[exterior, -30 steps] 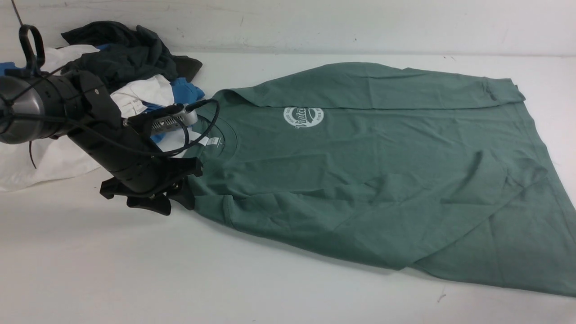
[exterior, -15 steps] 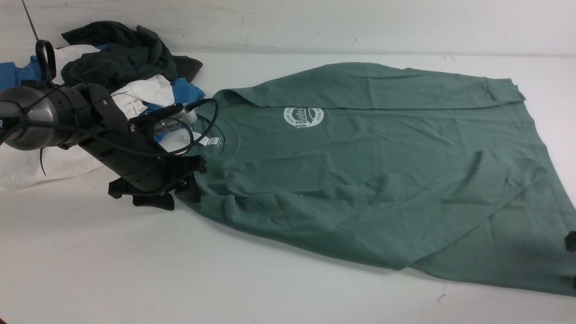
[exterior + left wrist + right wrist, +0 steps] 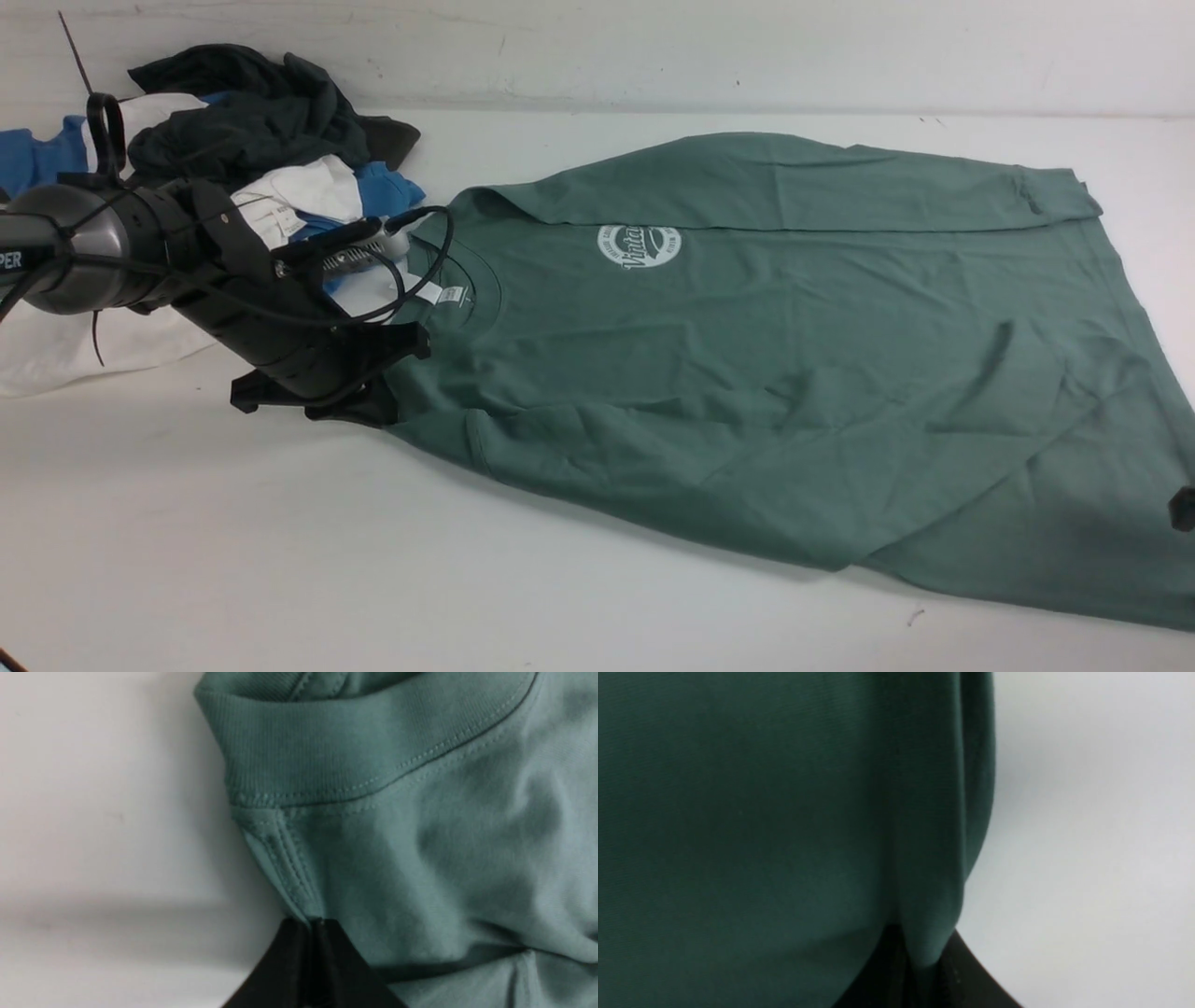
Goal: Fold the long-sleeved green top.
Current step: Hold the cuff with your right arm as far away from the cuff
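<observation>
Nearest us, at 4 o'clock in the front view, only a sliver of our right claw (image 3: 1184, 509) shows. Its wrist view shows it pinching a narrow fold at the edge of the large sage-green cotton long-sleeved top (image 3: 766, 373). Our left claw (image 3: 387, 411), at 9 o'clock of the garment, is pressed together on the shoulder seam just beside the ribbed collar.

Both bites look thin to us. If one arm rises faster than the other, a seam could slip free and the cloth would sag into a crooked fold.

The top lies flat, chest logo up, on the white worktop (image 3: 280, 560), stretched between the two claws, with its collar toward 9 o'clock and its hem toward 3. Farther off at 10 o'clock, a loose heap of dark grey, white and blue clothes (image 3: 261, 140) sits close behind the left arm, where a backward pull might snag it.
</observation>
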{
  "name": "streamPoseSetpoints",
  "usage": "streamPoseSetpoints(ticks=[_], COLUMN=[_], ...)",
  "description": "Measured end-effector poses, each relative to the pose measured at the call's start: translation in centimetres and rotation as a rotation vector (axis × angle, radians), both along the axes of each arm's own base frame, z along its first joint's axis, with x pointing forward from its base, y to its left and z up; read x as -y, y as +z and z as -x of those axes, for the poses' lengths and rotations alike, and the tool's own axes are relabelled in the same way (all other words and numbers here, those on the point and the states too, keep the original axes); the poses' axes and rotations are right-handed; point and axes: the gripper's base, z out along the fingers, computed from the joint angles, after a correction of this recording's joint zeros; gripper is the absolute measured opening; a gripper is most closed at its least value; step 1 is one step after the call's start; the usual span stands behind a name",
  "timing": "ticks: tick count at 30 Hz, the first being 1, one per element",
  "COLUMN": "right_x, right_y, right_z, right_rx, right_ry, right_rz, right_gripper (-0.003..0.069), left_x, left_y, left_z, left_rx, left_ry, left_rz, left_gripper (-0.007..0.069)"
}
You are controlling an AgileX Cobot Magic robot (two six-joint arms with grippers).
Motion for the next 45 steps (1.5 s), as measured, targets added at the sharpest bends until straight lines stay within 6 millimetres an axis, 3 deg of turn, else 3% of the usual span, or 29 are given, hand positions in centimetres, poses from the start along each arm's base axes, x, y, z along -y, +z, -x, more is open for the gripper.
streamPoseSetpoints(ticks=[3, 5, 6, 8, 9, 12, 17, 25, 26, 29, 31, 33, 38, 41, 45], right_x=[-0.5, -0.9, -1.0, -1.4, -1.5, -1.9, -2.3, -2.2, -2.0, -1.5, -1.4, -1.1, -0.7, -0.4, 0.8], right_y=[0.2, 0.6, 0.7, 1.6, 1.8, 3.6, 4.5, 5.1, 5.8, 7.9, 8.7, 11.2, 14.4, 14.6, 12.8], right_z=[2.0, 4.6, 4.8, 7.1, 7.3, 8.7, 9.5, 8.9, 8.4, 6.8, 6.1, 4.0, -0.8, -2.8, -7.8], right_rx=[-0.027, -0.064, -0.065, -0.091, -0.090, -0.030, 0.014, 0.036, 0.064, 0.157, 0.199, 0.317, 0.447, 0.472, 0.472], right_ry=[-0.005, -0.013, -0.013, -0.048, -0.052, -0.085, -0.096, -0.105, -0.108, -0.118, -0.122, -0.115, -0.019, 0.025, 0.081], right_rz=[0.013, 0.051, 0.050, 0.089, 0.092, 0.116, 0.119, 0.115, 0.122, 0.137, 0.139, 0.128, 0.044, 0.017, -0.037], right_gripper=[0.0038, 0.0038, 0.0038, 0.0038, 0.0038, 0.0038, 0.0046, 0.0183, 0.0232, 0.0294, 0.0311, 0.0330, 0.0335, 0.0335, 0.0335], left_x=[-0.1, -0.2, -0.2, -0.4, -0.4, -0.7, -0.8, -0.9, -1.0, -1.2, -1.2, -1.2, -1.1, -1.0, -0.9], left_y=[0.2, 0.3, 0.3, 0.9, 0.7, 2.6, 4.2, 4.2, 4.1, 4.4, 4.6, 5.4, 6.7, 6.9, 7.3], left_z=[1.2, 3.9, 4.1, 7.9, 8.1, 11.8, 13.7, 14.4, 14.3, 14.0, 13.9, 13.2, 12.3, 12.1, 11.9], left_rx=[-0.031, -0.120, -0.130, -0.216, -0.225, -0.212, -0.168, -0.224, -0.220, -0.203, -0.196, -0.166, -0.130, -0.120, -0.109], left_ry=[-0.018, -0.035, -0.034, -0.053, -0.053, -0.058, -0.058, -0.094, -0.099, -0.102, -0.101, -0.103, -0.109, -0.107, -0.101], left_rz=[-0.011, -0.010, -0.008, -0.008, -0.009, -0.010, -0.008, -0.017, -0.029, -0.055, -0.058, -0.061, -0.057, -0.055, -0.040], left_gripper=[-0.0001, -0.0001, -0.0001, -0.0001, -0.0001, -0.0001, 0.0005, 0.0148, 0.0195, 0.0279, 0.0293, 0.0322, 0.0324, 0.0324, 0.0324])
